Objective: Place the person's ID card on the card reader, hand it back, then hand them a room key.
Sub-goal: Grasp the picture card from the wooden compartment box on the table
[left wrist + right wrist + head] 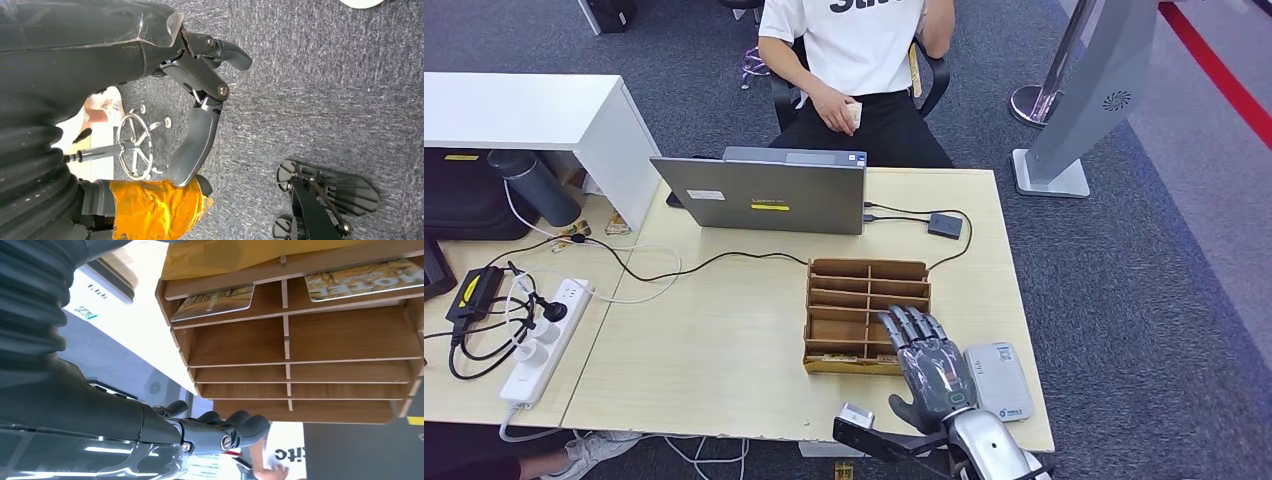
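Two room key cards (pixel 212 302) lie in the nearest slots of the wooden card rack (pixel 867 315), lower centre of the head view. Right hand (pixel 929 368): fingers extended and held close together, holding nothing, tips over the rack's near edge. Card reader (pixel 998 380): white, flat on the surface just right of that hand, no card on it. Person (pixel 854 60): seated at upper centre behind the laptop (pixel 764 190), holding a small card-like item (pixel 854 115), likely the ID card. Left hand (pixel 200 130): hangs over the carpet, fingers loosely curved and apart, holding nothing. Step judged in hand: fetching a room key. Next move calls for pinching one card's exposed edge and sliding it clear.
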You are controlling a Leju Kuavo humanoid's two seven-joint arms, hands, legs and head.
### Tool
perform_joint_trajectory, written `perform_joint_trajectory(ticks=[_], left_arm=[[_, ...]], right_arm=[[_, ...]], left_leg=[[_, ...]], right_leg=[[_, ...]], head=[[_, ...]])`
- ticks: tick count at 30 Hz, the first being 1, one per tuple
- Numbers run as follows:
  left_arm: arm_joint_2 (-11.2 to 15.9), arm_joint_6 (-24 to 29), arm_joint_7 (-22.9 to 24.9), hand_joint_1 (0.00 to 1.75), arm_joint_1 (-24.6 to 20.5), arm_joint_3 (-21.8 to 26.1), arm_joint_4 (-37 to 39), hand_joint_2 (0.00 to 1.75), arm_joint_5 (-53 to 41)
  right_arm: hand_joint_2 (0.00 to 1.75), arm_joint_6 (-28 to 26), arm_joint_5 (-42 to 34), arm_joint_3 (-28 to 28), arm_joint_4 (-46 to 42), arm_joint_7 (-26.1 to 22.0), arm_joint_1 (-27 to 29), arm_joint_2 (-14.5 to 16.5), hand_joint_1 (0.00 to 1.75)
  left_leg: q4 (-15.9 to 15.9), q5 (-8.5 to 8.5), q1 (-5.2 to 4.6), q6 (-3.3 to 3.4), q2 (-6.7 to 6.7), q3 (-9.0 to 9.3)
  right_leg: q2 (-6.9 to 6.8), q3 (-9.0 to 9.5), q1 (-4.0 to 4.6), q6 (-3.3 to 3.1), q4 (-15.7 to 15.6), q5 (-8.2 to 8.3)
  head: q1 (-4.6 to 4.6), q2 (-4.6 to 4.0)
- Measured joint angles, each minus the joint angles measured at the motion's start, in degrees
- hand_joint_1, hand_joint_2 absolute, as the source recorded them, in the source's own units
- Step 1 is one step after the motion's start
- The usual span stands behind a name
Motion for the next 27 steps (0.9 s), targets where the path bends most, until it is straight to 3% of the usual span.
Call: perform_joint_trajectory(ticks=[8, 27], left_arm=[[0.0, 0.0, 0.2, 0.00, 0.0, 0.0, 0.0, 1.75, 0.0], [0.0, 0.0, 0.4, 0.00, -0.1, 0.0, 0.0, 1.75, 0.0]], right_arm=[[1.75, 0.5, 0.5, -2.5, 1.6, 0.3, 0.0, 2.0, 0.00], [1.75, 0.4, 0.5, -4.5, 4.8, 0.2, -0.1, 3.4, 0.00]], left_leg=[[0.0, 0.00, 0.00, 0.00, 0.00, 0.00], [0.0, 0.00, 0.00, 0.00, 0.00, 0.00]], right_leg=[[0.00, 0.00, 0.00, 0.00, 0.0, 0.00], [0.00, 0.00, 0.00, 0.00, 0.0, 0.00]], head=[[0.00, 0.00], [0.00, 0.00]])
